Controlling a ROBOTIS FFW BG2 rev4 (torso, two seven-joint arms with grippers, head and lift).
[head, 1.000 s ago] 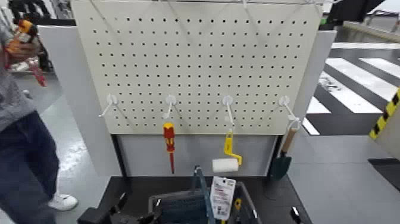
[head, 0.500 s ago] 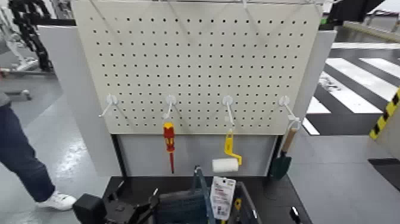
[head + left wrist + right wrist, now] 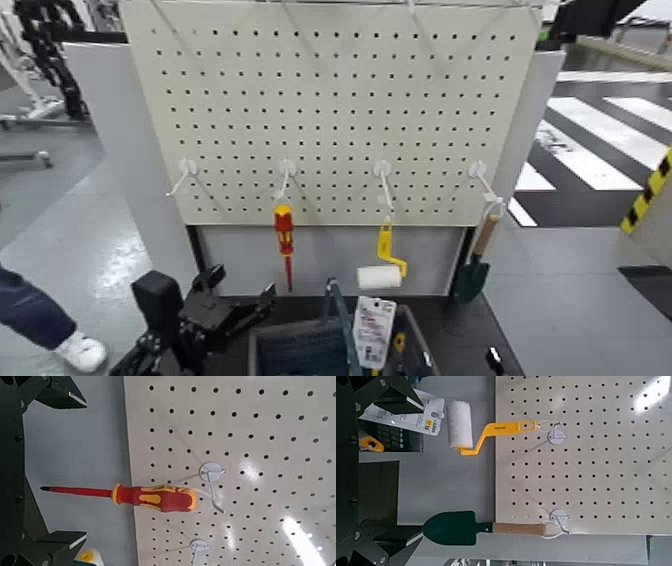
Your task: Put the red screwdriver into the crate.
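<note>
Approach step. My left hand [image 3: 240, 308], fingers spread open and empty, sits at lower left of the head view, below and left of the red screwdriver [image 3: 285, 243], which hangs tip-down from a hook on the pegboard [image 3: 340, 100], centre frame. The crate [image 3: 300, 350] stands at bottom centre, directly beneath. My right hand [image 3: 356, 471], jaws apart, faces the paint roller [image 3: 463, 425] and trowel [image 3: 455, 526]. Next, I judge, my left hand must close on the handle and lift it off the hook.

pegboard [image 3: 340, 100] | paint roller [image 3: 380, 270] hung | trowel [image 3: 474, 265] hung | person's shoe [image 3: 78, 350], probably
</note>
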